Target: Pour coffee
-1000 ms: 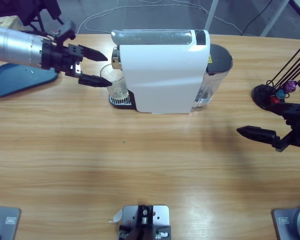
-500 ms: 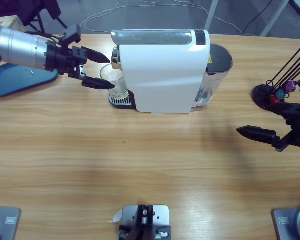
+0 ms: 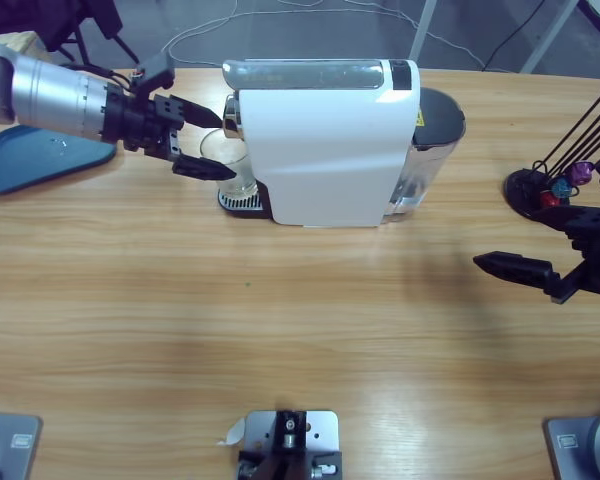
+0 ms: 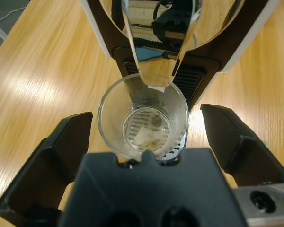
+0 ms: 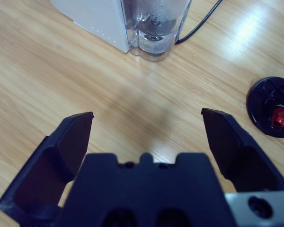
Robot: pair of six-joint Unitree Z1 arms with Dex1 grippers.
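Note:
A white coffee machine point(image 3: 320, 140) stands at the back middle of the table. A clear, empty glass point(image 3: 232, 167) sits on its drip tray point(image 3: 242, 203) under the chrome spout point(image 4: 156, 42). My left gripper point(image 3: 212, 143) reaches in from the left and is open, one jaw on each side of the glass point(image 4: 143, 120) with a gap to both. My right gripper point(image 3: 515, 268) hovers open over bare wood at the right, holding nothing. In the right wrist view that gripper point(image 5: 146, 116) faces the machine's water tank point(image 5: 154, 23).
A blue tray point(image 3: 40, 160) lies at the far left behind the left arm. A black capsule stand point(image 3: 545, 190) with thin rods and coloured capsules is at the right edge. The clear water tank point(image 3: 430, 150) sits on the machine's right side. Bare wood fills the table's front half.
The left gripper has moved right toward the machine, so its open jaws now flank the glass. The right arm has not moved.

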